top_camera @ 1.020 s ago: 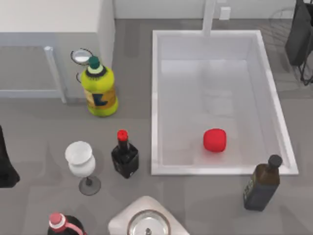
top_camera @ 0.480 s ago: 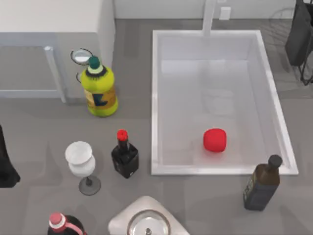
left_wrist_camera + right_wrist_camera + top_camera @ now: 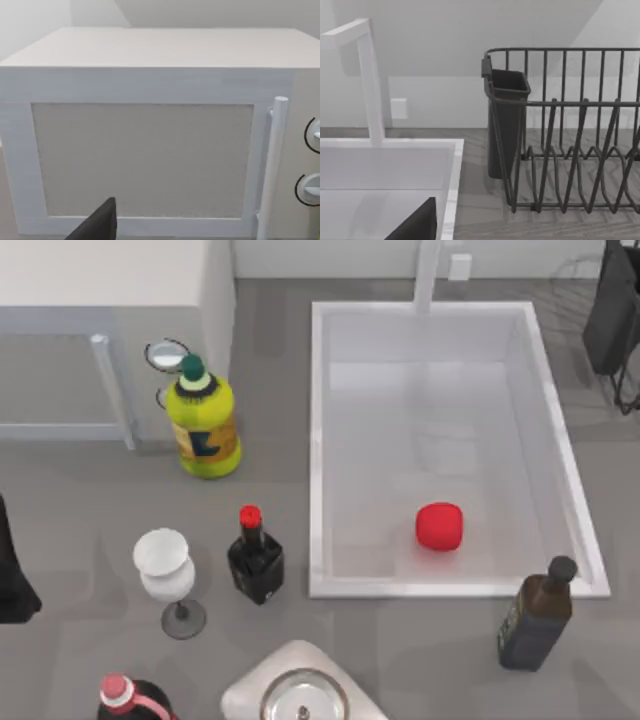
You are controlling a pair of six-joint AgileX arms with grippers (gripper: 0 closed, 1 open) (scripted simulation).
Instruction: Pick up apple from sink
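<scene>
A red apple point(image 3: 439, 526) lies on the floor of a white sink point(image 3: 318, 440) (toward its near end), untouched. Both arms sit parked at the table's left and right edges; their finger positions cannot be told.

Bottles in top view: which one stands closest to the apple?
The brown bottle with the black cap, just outside the sink at its near right corner. The red-capped dark bottle stands farther from the apple, left of the sink.

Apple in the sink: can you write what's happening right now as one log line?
apple: on sink floor, untouched | left arm: parked at table's left edge | right arm: parked off top view's right edge | pick: not started
</scene>
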